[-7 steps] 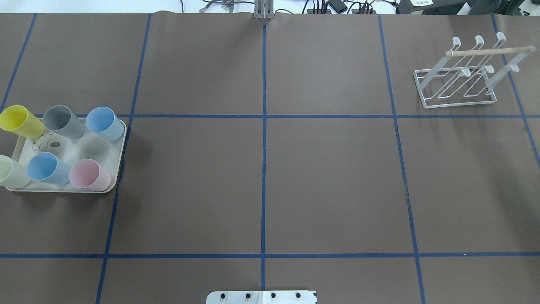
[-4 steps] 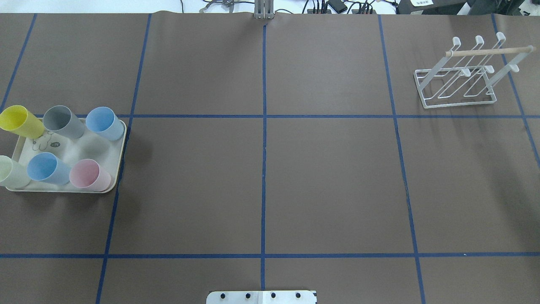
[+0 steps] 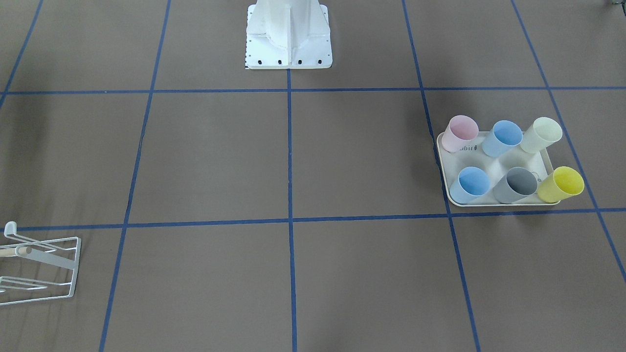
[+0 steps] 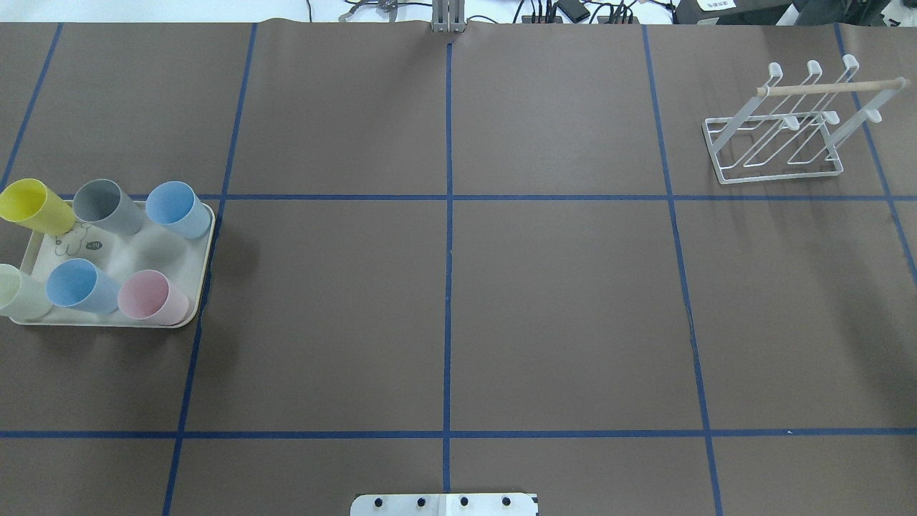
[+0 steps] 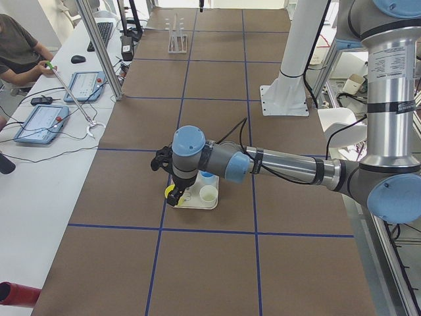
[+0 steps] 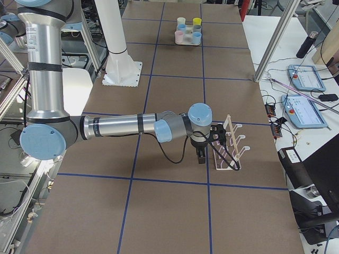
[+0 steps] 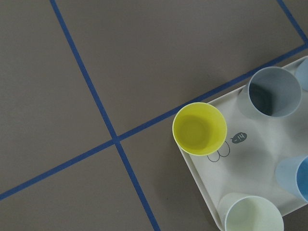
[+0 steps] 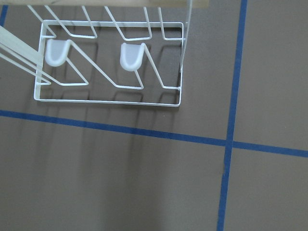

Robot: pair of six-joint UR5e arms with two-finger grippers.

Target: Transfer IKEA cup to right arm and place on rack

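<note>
Cream tray (image 4: 132,251): we find it at the left edge of the overhead view, carrying six cups, mouths up, in two rows.
Far row: yellow cup (image 4: 29,204), grey cup (image 4: 107,206), blue cup (image 4: 178,208), left to right in that view.
Near row: pale green cup (image 4: 16,290), second blue cup (image 4: 82,284), pink cup (image 4: 152,297).
Yellow cup: it sits at a tray corner, near the middle of the left wrist view.
Rack (image 4: 781,136): it stands on the brown table (image 4: 559,308) at the overhead view's upper right, well apart from the tray.
Left gripper (image 5: 175,197): it hangs over the tray; we cannot tell whether it is parted or clenched.
Right gripper (image 6: 201,157): it hangs just beside the rack; again we cannot tell its state.
</note>
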